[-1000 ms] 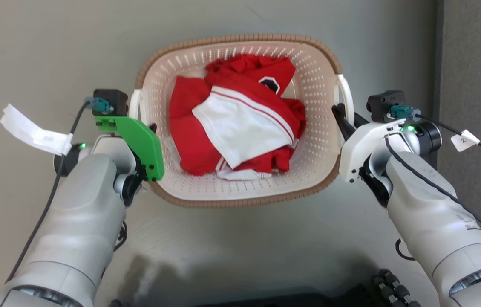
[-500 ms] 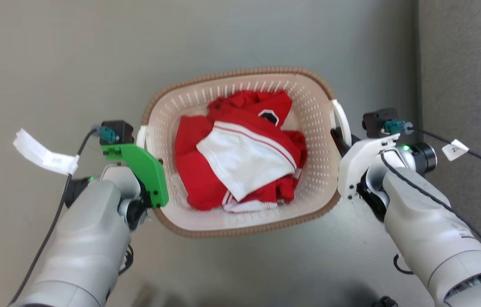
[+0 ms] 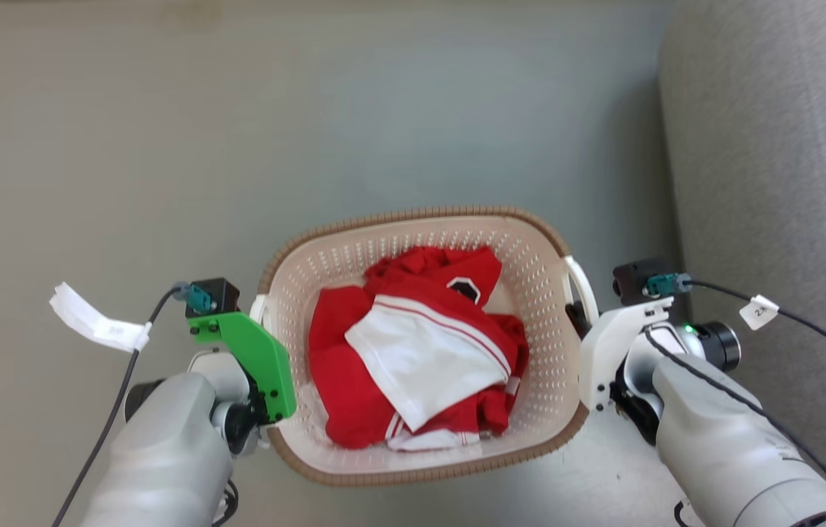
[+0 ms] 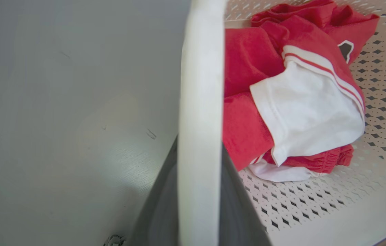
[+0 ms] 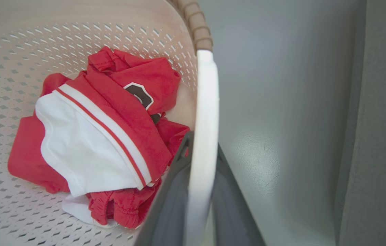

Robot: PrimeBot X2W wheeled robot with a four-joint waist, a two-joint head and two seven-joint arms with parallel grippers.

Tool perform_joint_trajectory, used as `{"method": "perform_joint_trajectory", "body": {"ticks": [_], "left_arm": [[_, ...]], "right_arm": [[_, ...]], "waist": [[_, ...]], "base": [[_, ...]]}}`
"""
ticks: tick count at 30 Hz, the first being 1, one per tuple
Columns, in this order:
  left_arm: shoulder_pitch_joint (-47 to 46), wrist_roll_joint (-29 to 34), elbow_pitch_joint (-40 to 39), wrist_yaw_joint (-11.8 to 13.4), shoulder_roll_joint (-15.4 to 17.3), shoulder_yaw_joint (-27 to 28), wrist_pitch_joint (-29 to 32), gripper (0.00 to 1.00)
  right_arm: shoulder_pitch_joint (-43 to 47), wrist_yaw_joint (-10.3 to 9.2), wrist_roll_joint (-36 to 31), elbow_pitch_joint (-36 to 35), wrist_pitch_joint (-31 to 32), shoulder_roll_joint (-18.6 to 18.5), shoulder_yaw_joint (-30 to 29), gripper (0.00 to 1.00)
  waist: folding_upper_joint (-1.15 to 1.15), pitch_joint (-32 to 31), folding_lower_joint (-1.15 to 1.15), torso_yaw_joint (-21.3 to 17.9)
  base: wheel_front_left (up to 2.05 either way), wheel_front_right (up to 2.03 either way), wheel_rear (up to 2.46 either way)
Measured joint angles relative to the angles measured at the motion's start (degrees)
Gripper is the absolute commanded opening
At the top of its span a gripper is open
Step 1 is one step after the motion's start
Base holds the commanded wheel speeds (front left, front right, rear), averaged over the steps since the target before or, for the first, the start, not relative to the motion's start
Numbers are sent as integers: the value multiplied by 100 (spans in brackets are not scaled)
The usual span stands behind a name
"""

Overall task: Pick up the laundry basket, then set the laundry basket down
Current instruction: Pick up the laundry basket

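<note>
Firmly closed, the left gripper [image 4: 199, 147] pinches the left handle [image 4: 199, 85] of the laundry basket [image 3: 413, 218]. One dark finger lies on each side of the white bar, and the bar runs straight ahead from between them. On the outer side of this gripper bare grey floor [image 4: 59, 102] spreads wide, with nothing standing on it. On its inner side the perforated cream wall drops away into the basket.

The right gripper [image 5: 202, 143] grips the right handle [image 5: 206, 102] in the same manner, its narrow jaws set against the bar from both sides. Just past the far end of that handle the brown woven rim [image 5: 196, 24] begins. Outward of this gripper lies a strip of floor. Then comes the straight edge of a grey textured surface [image 5: 384, 102], which runs alongside, near but apart from the basket.

The basket is held between the two grippers, one at each short side. Whether its base touches the floor cannot be told. Ahead of both grippers, beyond the far rim, open floor stretches on.

Inside the basket, between the grippers, lies a crumpled heap of red clothes [image 3: 354, 366] with a white, red-striped panel [image 3: 420, 359] folded on top. The heap sits about midway between the near and far walls. Bare perforated bottom shows around it.
</note>
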Motion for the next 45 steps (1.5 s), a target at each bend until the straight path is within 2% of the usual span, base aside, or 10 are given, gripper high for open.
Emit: {"method": "perform_joint_trajectory", "body": {"ticks": [17,28,38,45], "left_arm": [[564,-322,204,0,15,-23,403,0],[871,-528,344,0,33,-25,768,0],[938,-621,383,0,64,-26,1080,0],[1011,-684,389,0,93,-24,1126,0]], "right_arm": [[682,-1,724,-232,703,22,488,0],[1079,-3,1281,-390,1366,13,783,0],[1159,-5,1689,-470,1889,-10,861,0],[1160,-9,1770,-512,2005,-13,951,0]], "waist": [[0,-1347,0,-156],[0,-2095,0,-263],[0,-2401,0,-386],[0,-2446,0,-414]], "base": [[0,0,0],[0,0,0],[0,0,0],[0,0,0]]}}
